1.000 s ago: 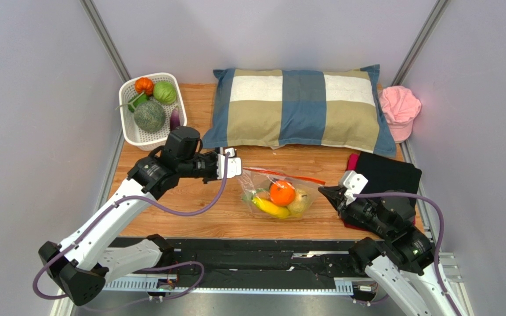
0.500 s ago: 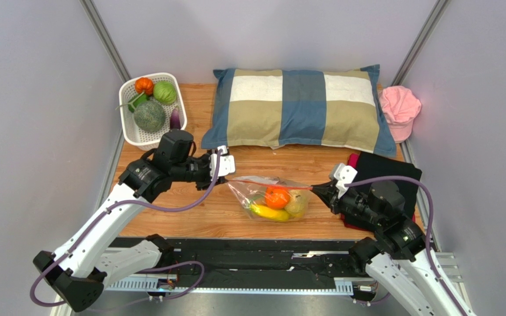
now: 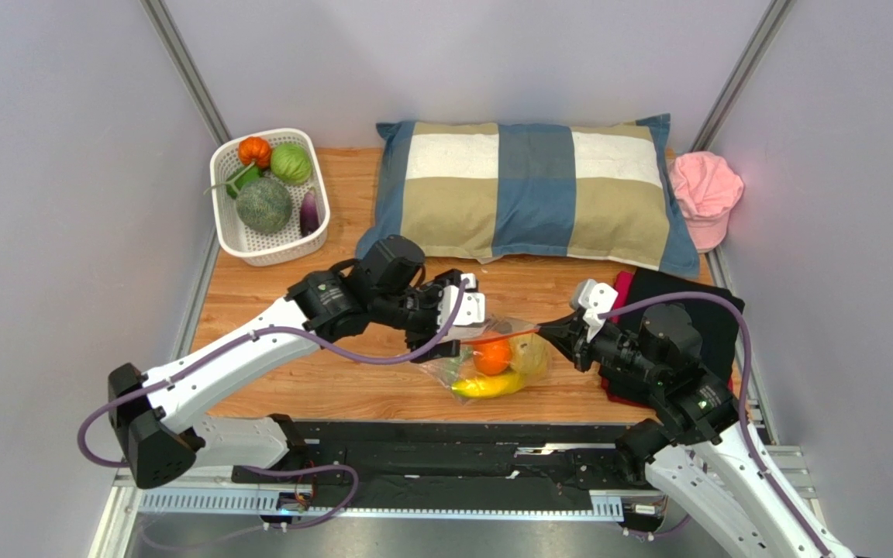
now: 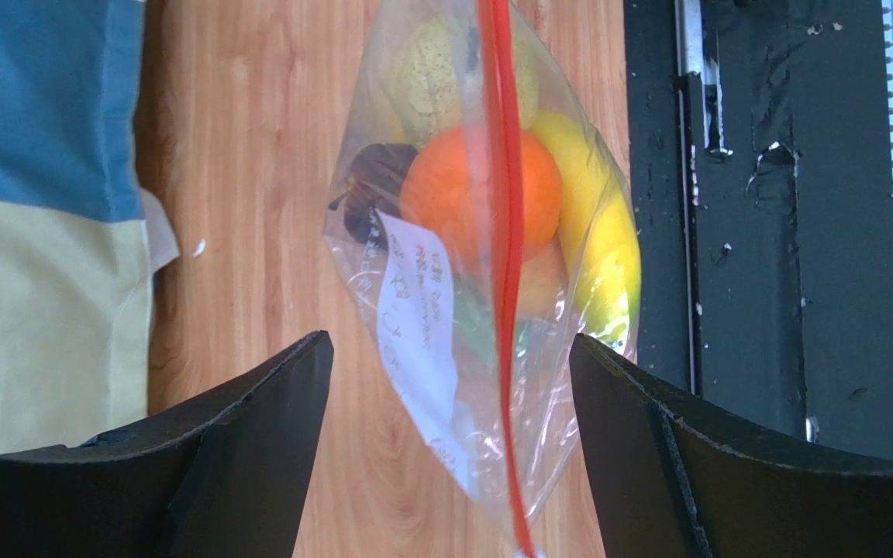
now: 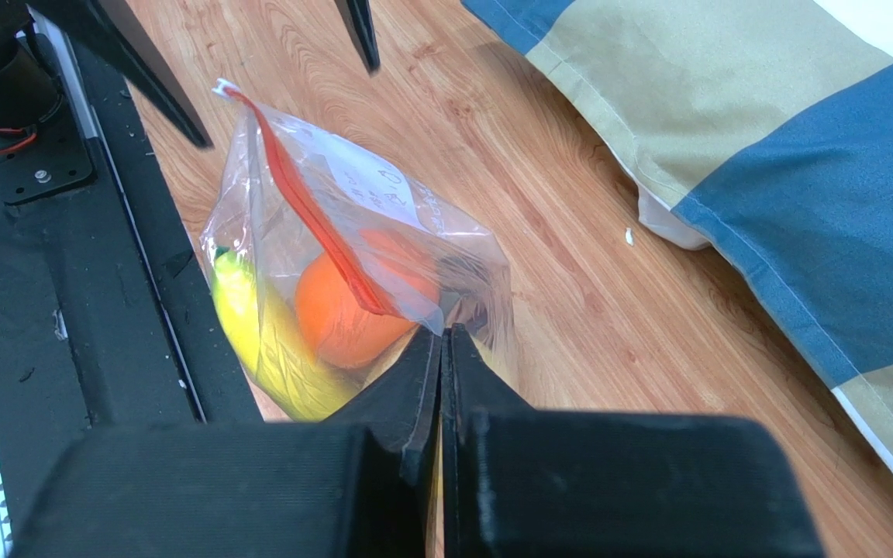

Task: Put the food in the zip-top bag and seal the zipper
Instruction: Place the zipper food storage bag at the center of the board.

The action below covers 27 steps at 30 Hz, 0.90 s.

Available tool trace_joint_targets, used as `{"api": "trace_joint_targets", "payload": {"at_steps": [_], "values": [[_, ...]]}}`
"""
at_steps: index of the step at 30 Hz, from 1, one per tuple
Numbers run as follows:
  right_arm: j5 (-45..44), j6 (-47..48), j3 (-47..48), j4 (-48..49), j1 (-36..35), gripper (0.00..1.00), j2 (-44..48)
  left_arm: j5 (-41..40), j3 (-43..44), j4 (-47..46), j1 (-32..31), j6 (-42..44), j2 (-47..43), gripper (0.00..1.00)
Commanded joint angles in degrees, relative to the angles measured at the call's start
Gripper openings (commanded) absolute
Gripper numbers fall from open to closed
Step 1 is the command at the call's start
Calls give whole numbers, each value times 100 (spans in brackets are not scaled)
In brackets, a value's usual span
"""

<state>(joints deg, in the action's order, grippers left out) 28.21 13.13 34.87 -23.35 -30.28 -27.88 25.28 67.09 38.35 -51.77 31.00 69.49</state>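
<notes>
The zip-top bag (image 3: 489,363) sits mid-width by the worktop's near edge, with the food (image 4: 480,192) inside. The zipper (image 4: 502,233) runs taut to the right gripper (image 5: 444,337), which is clamped on the bag's zipper corner. The left gripper (image 4: 449,344) is spread wide, jaws either side of the strip and not touching it. You should centre on the strip's free end, pinch, then slide toward the right gripper under tension.
</notes>
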Motion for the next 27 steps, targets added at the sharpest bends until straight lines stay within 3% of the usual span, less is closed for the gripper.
{"api": "trace_joint_targets", "payload": {"at_steps": [1, 7, 12, 16, 27], "values": [[71, -73, 72, 165, 14, 0, 168, -23, 226, -354, -289, -226, 187, 83], [18, -152, 37, 164, 14, 0, 195, 21, 76, -460, -457, -410, 363, 79], [-402, -432, 19, 156, 14, 0, 90, -313, 6, -626, -361, -955, 250, 86], [-1429, -933, 20, 129, 22, 0, -191, -41, -29, -977, 305, -1806, -93, 93], [-3242, -2234, 379, 480, 277, 0, -1560, 250, -117, -627, 1775, -2248, -419, 89]]}}
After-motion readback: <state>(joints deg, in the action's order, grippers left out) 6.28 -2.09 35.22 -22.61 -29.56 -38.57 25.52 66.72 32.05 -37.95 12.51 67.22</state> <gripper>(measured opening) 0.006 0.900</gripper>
